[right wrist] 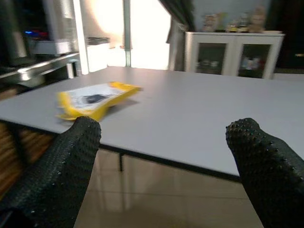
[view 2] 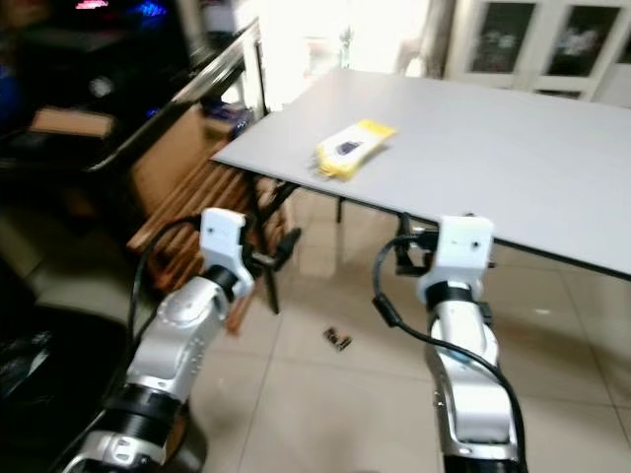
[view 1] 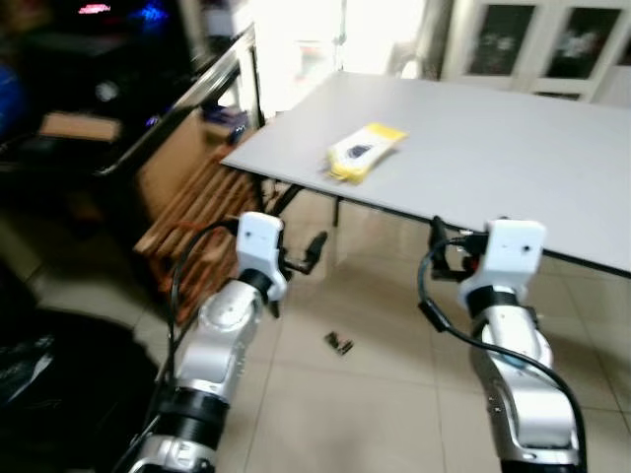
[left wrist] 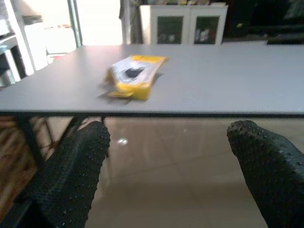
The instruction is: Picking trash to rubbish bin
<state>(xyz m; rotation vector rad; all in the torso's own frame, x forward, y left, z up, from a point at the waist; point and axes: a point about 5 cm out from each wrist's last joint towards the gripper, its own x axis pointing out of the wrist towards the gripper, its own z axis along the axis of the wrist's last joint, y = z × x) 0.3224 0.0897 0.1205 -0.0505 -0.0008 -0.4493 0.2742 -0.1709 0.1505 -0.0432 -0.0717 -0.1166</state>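
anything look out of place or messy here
Two things. A crumpled yellow wrapper lies askew near the corner of the grey table. A small dark scrap lies on the tiled floor between the arms. Both grippers are open, short of the table edge.

Silver arms; white wrist blocks; black cables

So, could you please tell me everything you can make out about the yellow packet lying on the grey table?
The yellow packet is a flat, crinkled wrapper, yellow at the edges with a white face and a dark mark near its middle; the print is too blurred to read. It looks like thin plastic or foil and seems empty or nearly so. It lies flat and skewed on the grey table, near the corner on the robot's left, with nothing else touching it. Both pincers are held lower than the tabletop, short of the packet.
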